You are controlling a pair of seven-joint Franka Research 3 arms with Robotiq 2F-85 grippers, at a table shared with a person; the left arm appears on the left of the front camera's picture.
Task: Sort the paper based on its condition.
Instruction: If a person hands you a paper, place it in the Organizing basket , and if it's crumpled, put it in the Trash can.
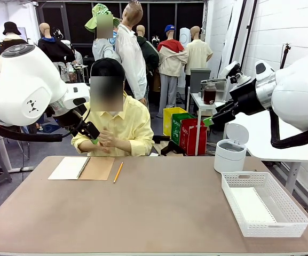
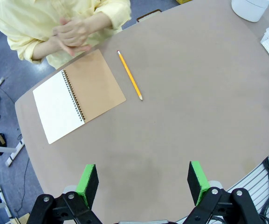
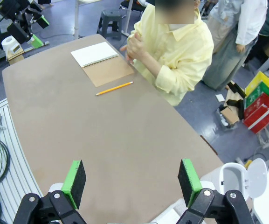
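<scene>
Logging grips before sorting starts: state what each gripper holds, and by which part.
Nothing is held: left gripper and right gripper both stand open and empty.

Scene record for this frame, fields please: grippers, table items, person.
left gripper: open, empty, raised over the table
right gripper: open, empty, raised over the table
notebook: spiral-bound, lying open, far left
pencil: yellow, right of the notebook, not touching it
basket: white, near right
person's hands: held together, beyond the far edge, above the notebook
</scene>
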